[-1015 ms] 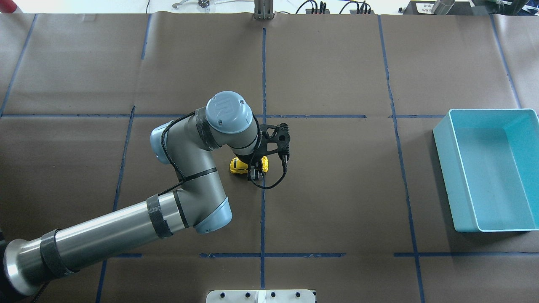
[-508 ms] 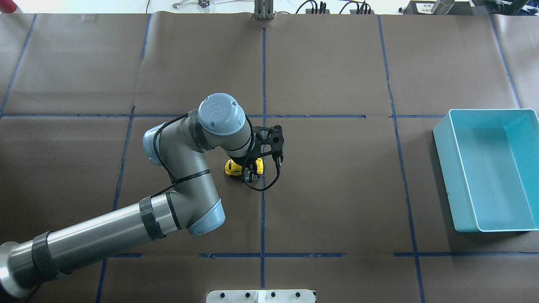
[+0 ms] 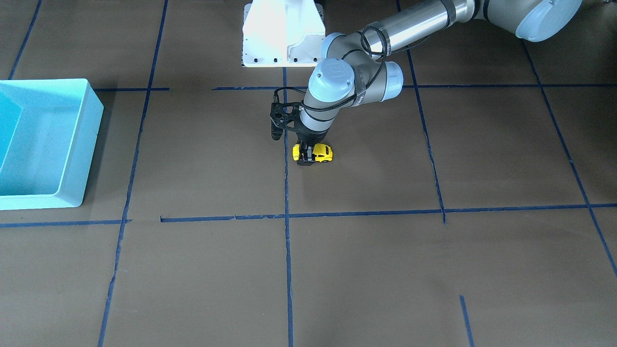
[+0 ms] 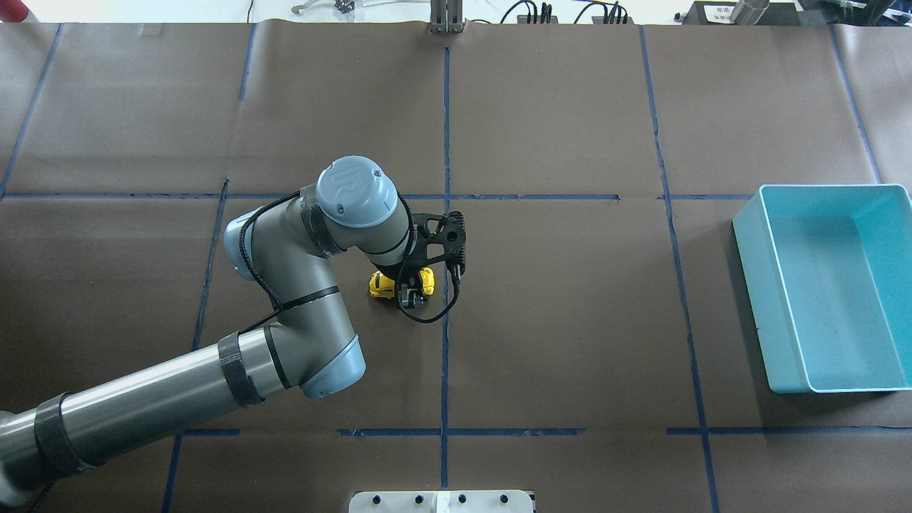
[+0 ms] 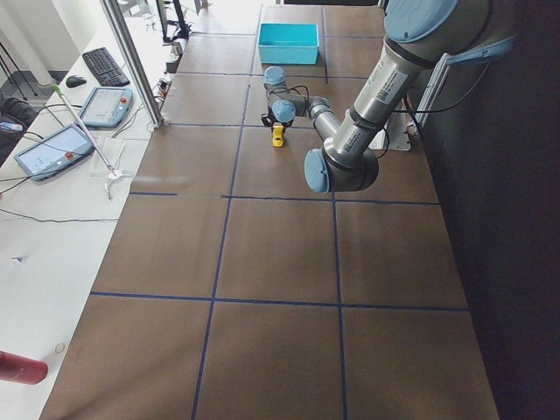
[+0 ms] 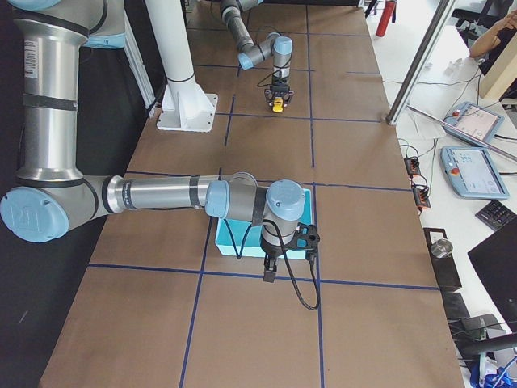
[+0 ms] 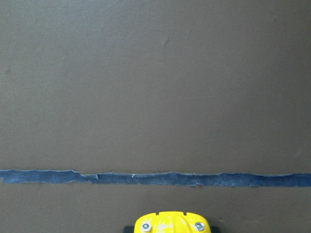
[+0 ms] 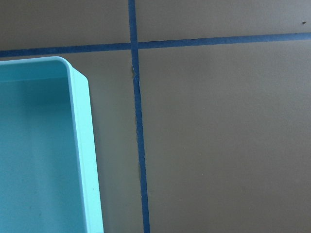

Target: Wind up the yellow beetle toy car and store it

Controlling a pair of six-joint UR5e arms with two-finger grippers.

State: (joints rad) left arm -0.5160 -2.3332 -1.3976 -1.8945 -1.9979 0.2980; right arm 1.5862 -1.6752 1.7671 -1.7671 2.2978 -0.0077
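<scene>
I have the left hand (image 4: 410, 297) clamped across the yellow beetle toy car (image 4: 381, 283), fingers on either flank. The car sits low on the counter (image 4: 570, 320), just beside the centre blue tape line (image 4: 444, 356) and well apart from the turquoise bin (image 4: 766, 299). The right hand (image 6: 270, 268) hangs at the bin's near edge. I cannot tell how its fingers stand.

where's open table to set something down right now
Bare paper between the yellow beetle toy car and the turquoise bin, and across the far squares. Crowded only mid-table, where the left gripper grips the car.
</scene>
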